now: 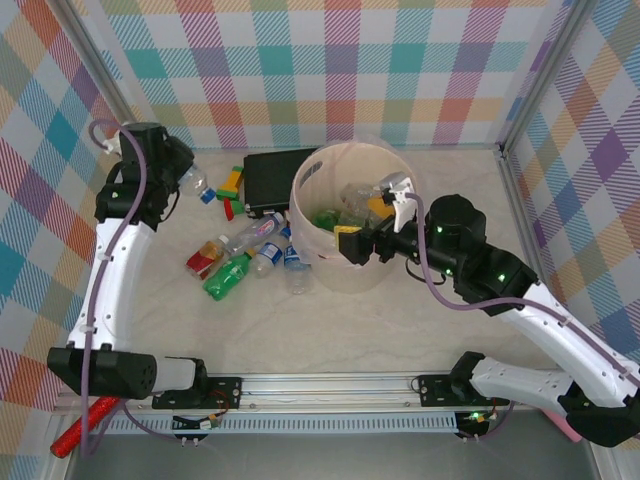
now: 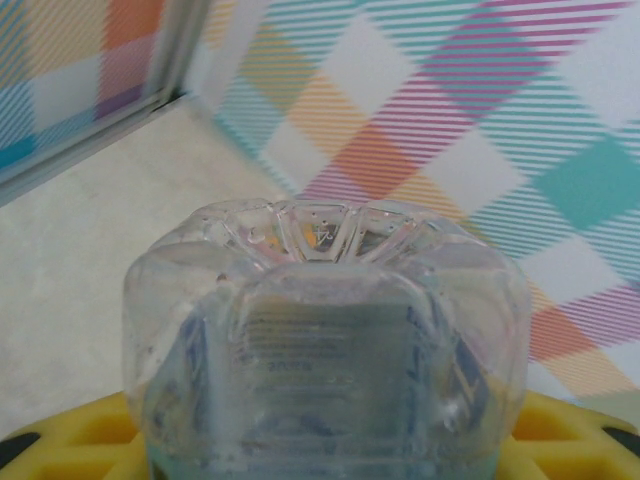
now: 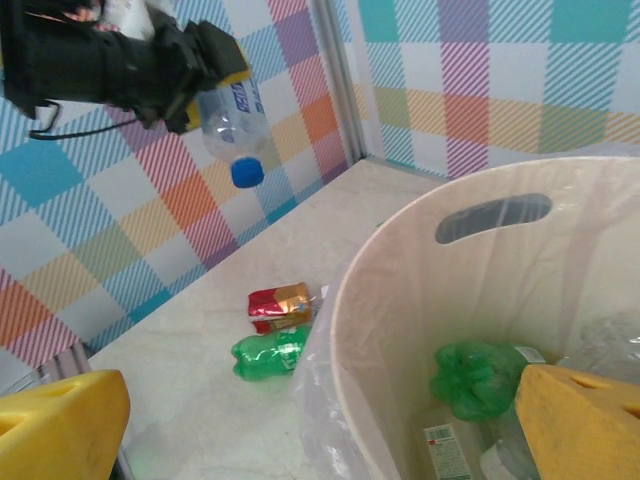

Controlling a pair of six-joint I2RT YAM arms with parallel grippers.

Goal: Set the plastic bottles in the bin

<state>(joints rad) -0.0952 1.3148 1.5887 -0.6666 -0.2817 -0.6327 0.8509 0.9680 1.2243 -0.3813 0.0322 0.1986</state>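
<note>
- Beside the black box (image 1: 275,175), the bin (image 1: 305,225) holds a green bottle (image 3: 478,380).
- Right hand (image 1: 370,220) over it, fingers apart.
- Left hand (image 1: 185,178) aloft, clamped on a clear bottle (image 2: 325,340); right wrist view shows its blue cap (image 3: 246,172).
- Loose bottles (image 1: 250,258) lie on the table (image 1: 350,330).

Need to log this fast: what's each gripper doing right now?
Left gripper: closed on a clear bottle.
Right gripper: open, empty, at the bin.

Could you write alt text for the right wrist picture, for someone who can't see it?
The left claw holds a clear blue-capped bottle in the air, cap down. Below right stands the beige bin, a green bottle inside.
</note>
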